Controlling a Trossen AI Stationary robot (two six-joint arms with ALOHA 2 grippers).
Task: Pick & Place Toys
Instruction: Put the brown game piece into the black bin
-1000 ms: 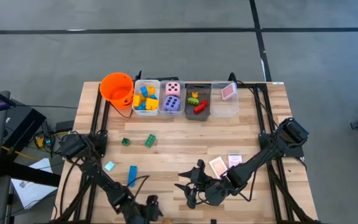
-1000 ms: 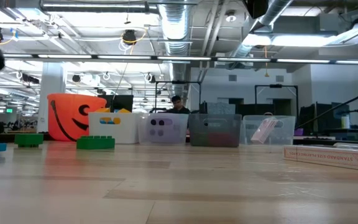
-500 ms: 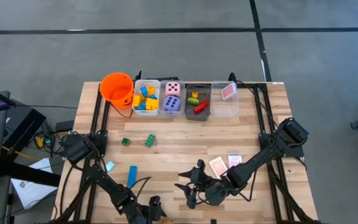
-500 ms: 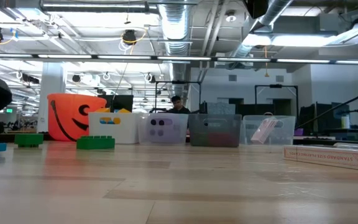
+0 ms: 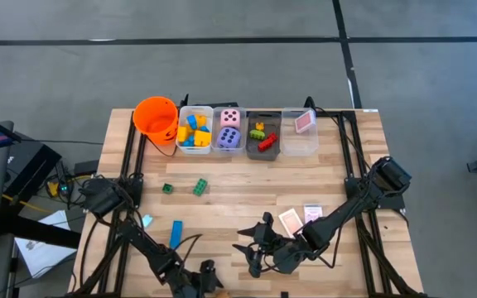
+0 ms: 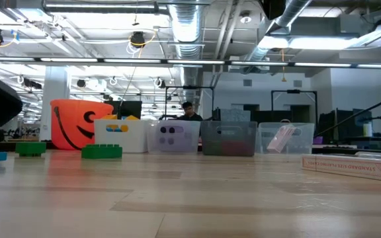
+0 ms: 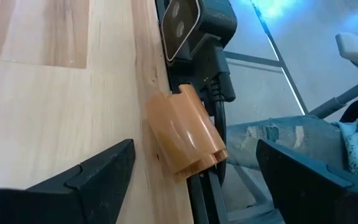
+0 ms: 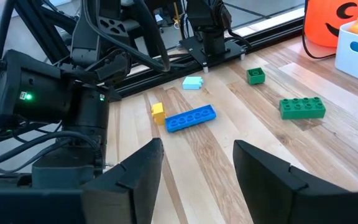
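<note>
Faint printed lettering runs along the side of a flat card box (image 6: 352, 165), too small to read.

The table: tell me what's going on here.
Toy sorting, between picks. Both grippers hang open and empty at the table's near edge: left gripper, right gripper. Loose still: two green blocks, a blue block, a light-blue piece and cards. The bins already hold blocks, dice and a card.
</note>
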